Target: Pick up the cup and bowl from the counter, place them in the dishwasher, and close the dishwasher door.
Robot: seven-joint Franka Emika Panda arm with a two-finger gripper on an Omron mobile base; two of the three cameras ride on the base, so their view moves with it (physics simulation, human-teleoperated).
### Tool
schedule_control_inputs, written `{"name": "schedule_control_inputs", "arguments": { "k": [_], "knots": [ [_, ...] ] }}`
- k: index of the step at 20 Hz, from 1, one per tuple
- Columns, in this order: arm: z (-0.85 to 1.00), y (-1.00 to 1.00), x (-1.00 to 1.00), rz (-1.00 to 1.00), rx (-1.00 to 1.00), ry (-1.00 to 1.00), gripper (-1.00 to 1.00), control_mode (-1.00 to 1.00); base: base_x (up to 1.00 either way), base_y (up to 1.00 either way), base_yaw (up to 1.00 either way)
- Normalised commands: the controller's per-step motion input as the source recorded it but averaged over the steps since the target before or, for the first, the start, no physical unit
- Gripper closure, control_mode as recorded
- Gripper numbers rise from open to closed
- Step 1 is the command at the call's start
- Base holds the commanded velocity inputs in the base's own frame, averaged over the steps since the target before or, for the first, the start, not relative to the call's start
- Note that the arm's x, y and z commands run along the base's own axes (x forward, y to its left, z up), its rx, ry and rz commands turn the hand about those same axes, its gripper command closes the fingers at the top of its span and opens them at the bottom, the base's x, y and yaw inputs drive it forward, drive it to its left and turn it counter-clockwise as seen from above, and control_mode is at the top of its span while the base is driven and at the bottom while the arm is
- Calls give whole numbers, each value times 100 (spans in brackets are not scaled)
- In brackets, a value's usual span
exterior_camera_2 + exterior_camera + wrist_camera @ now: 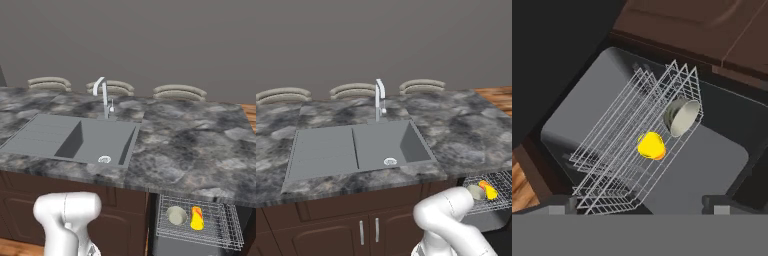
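Door: dishwasher door (712, 165) lies dropped flat under the pulled-out rack, its black inner panel facing up at my hand; I judge it the next thing to move, since both dishes are already loaded.
Bearing: door lies below and ahead of my tool (640, 207); its long axis runs across the cabinet front, so I judge the free outer edge is what I must get under and swing up.
Tool: fingers spread wide, pinching nothing, held low in front of the rack.
Rack: wire rack (637, 145) stands out over the door; judged the main obstacle, it has to slide into the dishwasher (200, 247) before the door can shut.
Cup: yellow-and-orange cup (651, 145) rests in the rack, mid-way along.
Bowl: pale grey bowl (682, 116) sits tipped just beside the cup, toward the cabinet side.
Worktop: marbled worktop (190, 145) overhangs the rack, with sink (356, 147) and tap (379, 99) well to the left.
Cabinets: brown doors (341, 227) flank the dishwasher.
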Motion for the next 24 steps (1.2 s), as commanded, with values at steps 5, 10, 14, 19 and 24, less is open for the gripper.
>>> {"name": "schedule_control_inputs", "arguments": {
  "k": [5, 10, 14, 19, 24],
  "knots": [
    [-7, 55, -65, 0, -4, -12, -100, -100, 0, 0, 0],
    [-3, 52, -82, 0, -1, -14, -100, -100, 0, 0, 0],
    [0, 41, -88, 0, 0, -15, -100, -100, 0, 0, 0],
    [-18, 38, -71, 0, 0, -13, -100, -100, 0, 0, 0],
    [-38, 26, -48, 0, -2, -12, -100, -100, 0, 0, 0]
  ]
}}
